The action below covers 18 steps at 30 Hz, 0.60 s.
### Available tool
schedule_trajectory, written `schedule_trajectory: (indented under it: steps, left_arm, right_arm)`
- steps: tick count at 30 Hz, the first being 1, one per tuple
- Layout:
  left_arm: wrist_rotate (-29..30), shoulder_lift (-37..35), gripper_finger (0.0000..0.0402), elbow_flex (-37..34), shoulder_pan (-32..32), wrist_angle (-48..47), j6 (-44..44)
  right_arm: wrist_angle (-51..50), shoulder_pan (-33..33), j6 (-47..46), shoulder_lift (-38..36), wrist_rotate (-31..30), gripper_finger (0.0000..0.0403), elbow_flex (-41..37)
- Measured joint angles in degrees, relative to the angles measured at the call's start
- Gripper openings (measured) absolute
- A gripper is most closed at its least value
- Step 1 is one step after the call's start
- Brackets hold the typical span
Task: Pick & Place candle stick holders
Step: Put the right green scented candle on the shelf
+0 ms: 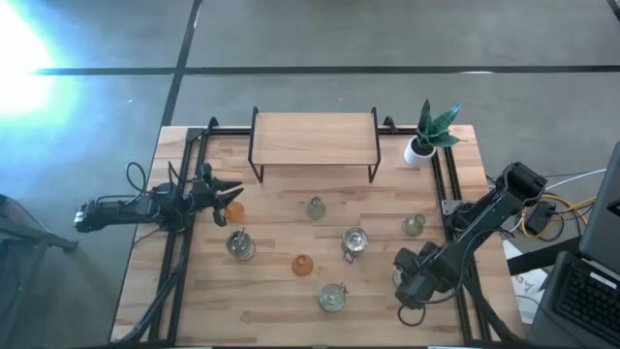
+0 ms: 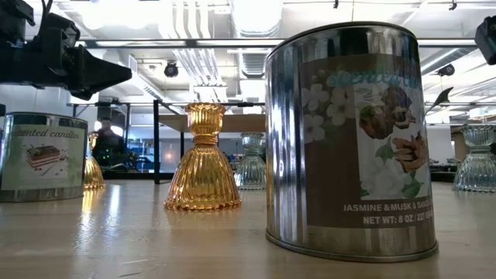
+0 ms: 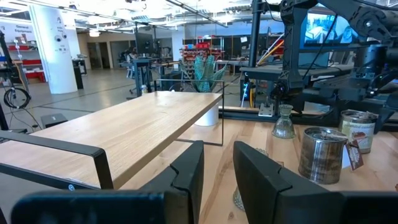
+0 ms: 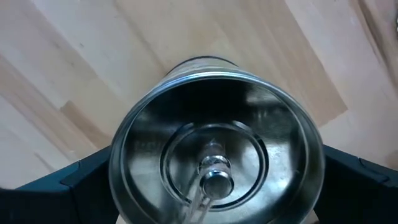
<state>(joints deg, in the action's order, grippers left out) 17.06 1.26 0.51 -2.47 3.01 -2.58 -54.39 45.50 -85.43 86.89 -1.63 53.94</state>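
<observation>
1. The candle stick holders all stand upright with the long axis vertical, wide ribbed skirt on the wood and small cup on top. The amber holder (image 2: 203, 159) in the low view shows it best.
2. I count four holders on the table (image 1: 281, 310). Two are orange: the amber one mid-table and a second orange holder (image 1: 232, 208) over by the left arm. Two are pale: a greenish-clear holder (image 1: 317, 208) in front of the shelf and a pale green holder (image 1: 415, 225) on the right side.
3. They are glassy, fluted top to bottom, flaring like little bells, and light shines through them.
4. There are four tins as well. One labelled tin (image 2: 349, 139) looms large nearest the low camera, another tin (image 1: 355, 240) sits mid-table, a third tin (image 1: 239, 244) stands left of centre, and the last tin (image 4: 143, 143) is under the right arm.
5. The left gripper (image 1: 231, 194) hangs at the left edge, just beside the second orange holder, with its claw parted and nothing between the fingers (image 3: 186, 174).
6. The right gripper (image 1: 412, 281) sits directly over the last tin, looking straight down into it. I cannot tell whether that claw grips it.
7. There is one wooden shelf (image 1: 315, 139) at the back and one plant (image 1: 431, 131) in a white pot at the back right corner.
</observation>
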Motion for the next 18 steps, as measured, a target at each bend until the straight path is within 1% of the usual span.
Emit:
schedule_trajectory:
  steps: [13, 16, 18]
  left_arm:
    - [0.0, -0.01, 0.0092, 0.0, -0.01, 0.0, 0.01]
    - [0.0, 0.01, 0.0092, 0.0, -0.01, 0.0, 0.01]
    - [-0.02, 0.01, 0.0092, 0.0, 0.01, 0.0, 0.01]
  right_arm:
    - [0.15, -0.02, -0.27, 0.97, 0.04, 0.0394, -1.04]
    - [0.59, -0.02, -0.99, 2.0, 0.11, 0.0382, -1.04]
    - [0.71, -0.02, -1.44, 2.38, 0.1, 0.0365, -1.02]
